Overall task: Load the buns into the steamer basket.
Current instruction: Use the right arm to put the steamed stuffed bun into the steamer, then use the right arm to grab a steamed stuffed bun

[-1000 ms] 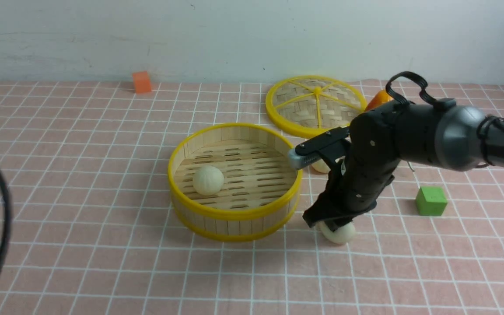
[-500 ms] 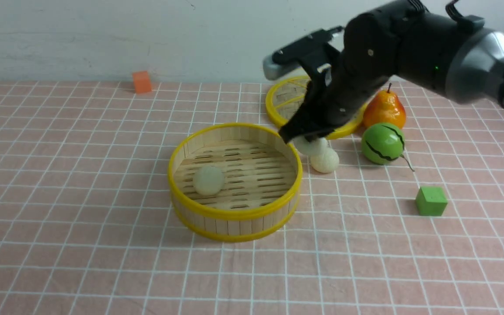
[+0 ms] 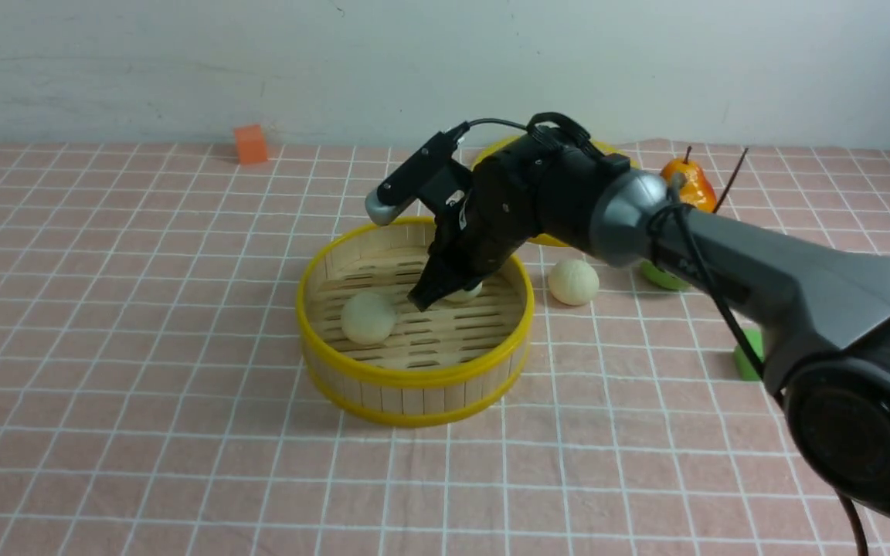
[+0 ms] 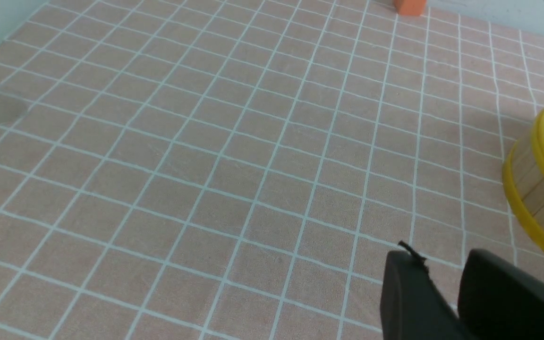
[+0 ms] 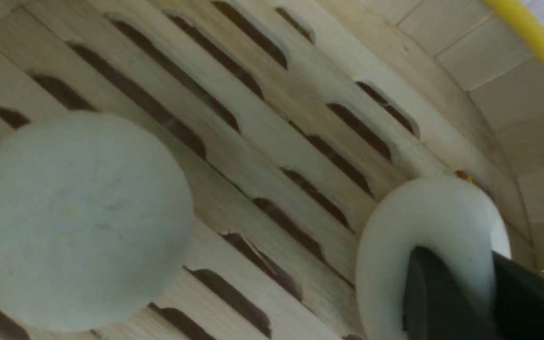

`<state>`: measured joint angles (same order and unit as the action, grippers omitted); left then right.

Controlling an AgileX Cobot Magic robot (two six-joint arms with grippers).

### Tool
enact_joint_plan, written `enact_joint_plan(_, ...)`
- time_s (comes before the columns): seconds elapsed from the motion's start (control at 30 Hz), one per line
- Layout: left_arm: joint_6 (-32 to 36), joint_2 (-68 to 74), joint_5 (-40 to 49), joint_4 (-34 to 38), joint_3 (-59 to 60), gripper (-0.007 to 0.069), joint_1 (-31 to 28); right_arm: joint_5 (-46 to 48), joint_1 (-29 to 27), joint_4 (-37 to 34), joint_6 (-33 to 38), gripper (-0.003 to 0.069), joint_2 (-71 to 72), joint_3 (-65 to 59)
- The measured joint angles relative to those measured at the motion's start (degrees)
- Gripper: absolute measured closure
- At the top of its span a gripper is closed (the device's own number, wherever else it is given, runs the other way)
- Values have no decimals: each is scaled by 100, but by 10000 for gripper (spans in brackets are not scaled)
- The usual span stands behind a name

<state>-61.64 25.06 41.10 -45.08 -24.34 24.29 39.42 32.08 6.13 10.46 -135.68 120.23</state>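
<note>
By my reckoning I am about two thirds through, with one release pending; one bun [image 3: 368, 317] lies on the slatted floor of the steamer basket [image 3: 414, 378], towards its left side; a second bun [image 3: 463, 293] is clamped between my right fingers [image 5: 442, 293], low inside the basket near its far wall and squashed a little around the dark tips; whether it touches the slats I cannot tell from either view. Those two buns are near each other but apart; the basket holds nothing else that I can see.

The third bun [image 3: 573, 281] rests on the desk [image 3: 144, 347] just outside the basket's right rim, untouched. That one is what is left, once I let go of the bun in hand and lift clear without dragging it back out. The pear [image 3: 694, 185] and the orange cube [image 3: 250, 144] further back are no concern of mine.

My left fingers [image 4: 413, 293] hang over bare desk off to the basket's left; they stand slightly apart with nothing between them.
</note>
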Motion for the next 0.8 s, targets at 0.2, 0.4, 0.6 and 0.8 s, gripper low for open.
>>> enact_joint_plan(0.2,0,0,0,0,0,460,0,245,0,-36,0,216,66,95)
enact_joint_plan(0.4,0,0,0,0,0,452,0,894,-47,-54,-90,28,843,454)
enact_joint_plan(0.6,0,0,-170,-14,0,446,0,1386,-650,453,-689,67,1664,667)
enact_joint_plan(0.8,67,0,-304,-75,9,443,0,2381,-1532,-503,-1046,112,894,627)
